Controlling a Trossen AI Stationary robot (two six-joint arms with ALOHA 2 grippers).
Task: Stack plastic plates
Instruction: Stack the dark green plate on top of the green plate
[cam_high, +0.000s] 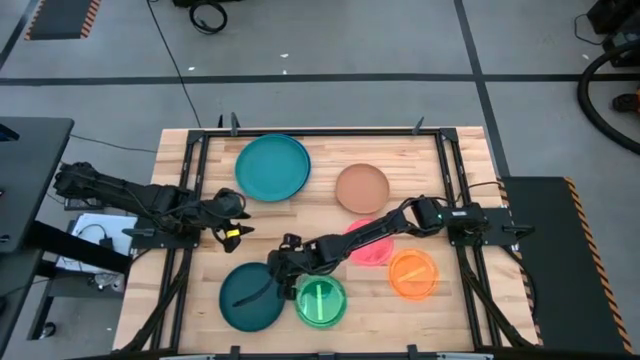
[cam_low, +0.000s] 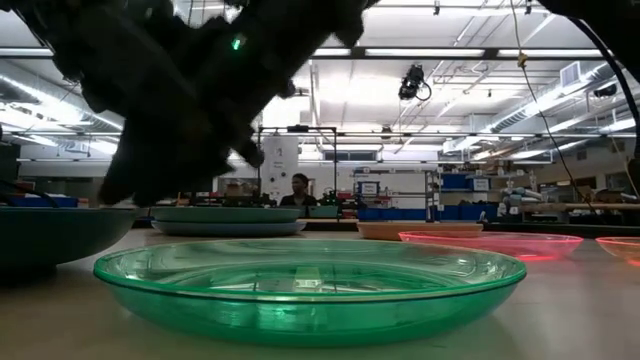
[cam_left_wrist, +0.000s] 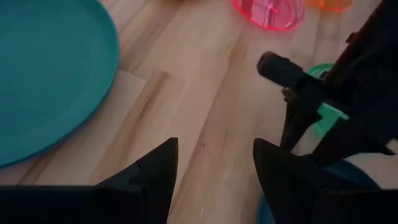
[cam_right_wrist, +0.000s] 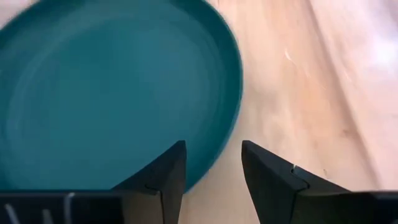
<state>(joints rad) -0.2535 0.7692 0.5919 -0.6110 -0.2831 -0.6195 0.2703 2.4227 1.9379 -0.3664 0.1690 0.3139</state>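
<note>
Seven plates lie on the table (cam_high: 190, 150), two stacked already: a large teal plate (cam_high: 272, 166) on a blue one at the far side, a tan-brown plate (cam_high: 361, 188) to its right, a pink plate (cam_high: 368, 247) and an orange plate (cam_high: 412, 273) right of centre, a green plate (cam_high: 320, 301) and a dark teal plate (cam_high: 250, 297) at the near edge. The right gripper (cam_high: 280, 268) reaches across to hover over the far right rim of the dark teal plate, its fingers spread and holding nothing; its wrist view shows that rim just ahead of the fingertips. The left gripper (cam_high: 232, 222) waits at the left, between the two teal plates, fingers also spread and empty.

The likely next step is a pinch on the dark teal rim. The risks I see: the shallow rim is thin and slick, so the fingers could slide off or push the plate off the near edge of the table. The green plate sits just beside it, and the arm crosses above the pink one, so a low sweep could knock either.
</note>
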